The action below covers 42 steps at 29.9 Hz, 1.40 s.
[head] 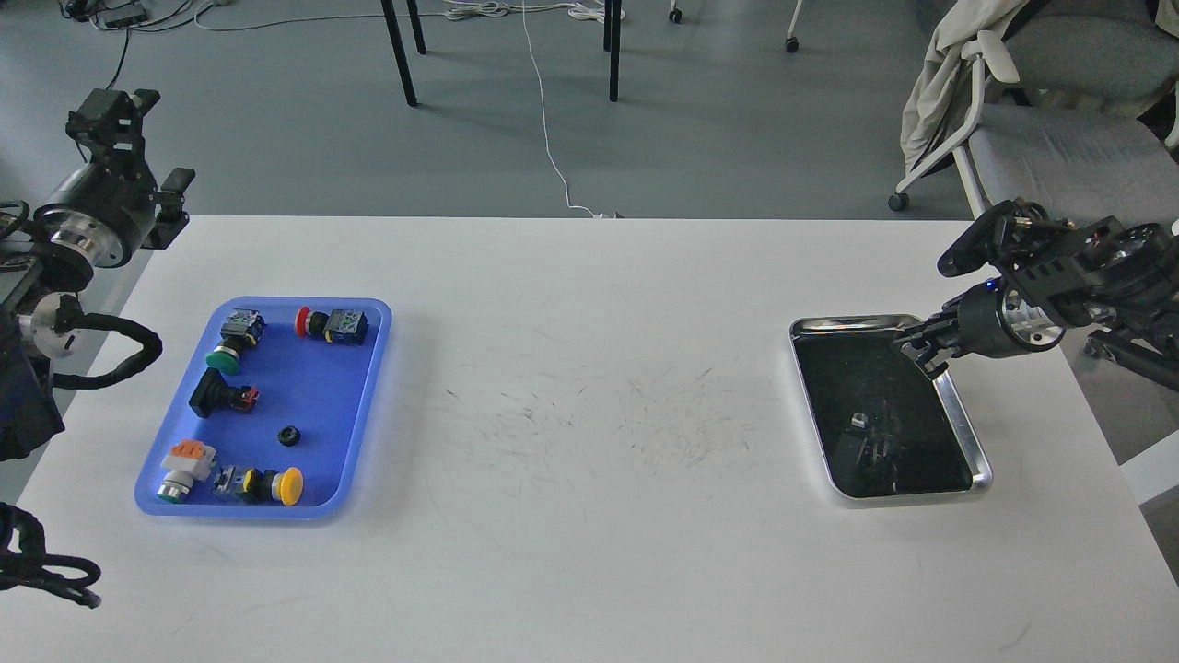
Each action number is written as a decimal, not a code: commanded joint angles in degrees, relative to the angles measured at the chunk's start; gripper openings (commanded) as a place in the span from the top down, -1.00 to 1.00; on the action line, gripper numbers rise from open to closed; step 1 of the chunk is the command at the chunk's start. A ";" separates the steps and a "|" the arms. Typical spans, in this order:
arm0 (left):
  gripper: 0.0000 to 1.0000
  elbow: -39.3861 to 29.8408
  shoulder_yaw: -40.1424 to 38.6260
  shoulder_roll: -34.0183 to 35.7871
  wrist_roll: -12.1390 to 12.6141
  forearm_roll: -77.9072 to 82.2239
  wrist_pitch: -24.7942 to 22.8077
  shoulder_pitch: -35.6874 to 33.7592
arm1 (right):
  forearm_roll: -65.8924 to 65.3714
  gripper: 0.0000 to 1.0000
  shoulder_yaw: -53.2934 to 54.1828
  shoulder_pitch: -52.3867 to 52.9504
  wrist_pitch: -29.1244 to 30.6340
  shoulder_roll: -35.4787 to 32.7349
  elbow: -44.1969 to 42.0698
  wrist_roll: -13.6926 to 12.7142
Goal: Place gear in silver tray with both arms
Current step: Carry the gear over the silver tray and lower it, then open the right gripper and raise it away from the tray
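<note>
Two trays [958, 419], roughly six switches [332, 325]

The tabletop [589, 460] carries two trays, set well apart. The plastic tray [364, 419] lies at nine o'clock, the silver tray [963, 428] at three o'clock. Several push-button switches [332, 325] are spread inside the plastic tray: two at its twelve o'clock end, one near the middle, two at its six o'clock end. A small ring-shaped part [291, 436] lies between them, toward the three o'clock side. The silver tray is empty. The right claw [921, 350] is held over the tray's one o'clock corner. The left claw [109, 110] is held beyond the tabletop's ten o'clock corner. Chair legs and cables are found on the floor [691, 138] at twelve o'clock.
</note>
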 commanded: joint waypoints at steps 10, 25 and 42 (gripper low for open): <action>-0.97 0.00 0.00 0.11 -0.09 -0.29 0.00 0.13 | 0.00 0.97 -0.03 -1.73 -0.56 2.98 -1.86 0.01; -0.97 -0.09 0.27 0.63 -0.18 -3.01 0.00 0.31 | 0.79 0.63 0.24 -1.82 -0.65 4.56 -2.13 0.01; -0.97 -0.09 0.35 0.81 -0.18 -3.02 0.00 0.40 | 0.97 -0.11 3.83 -1.74 -0.56 4.48 -2.04 0.01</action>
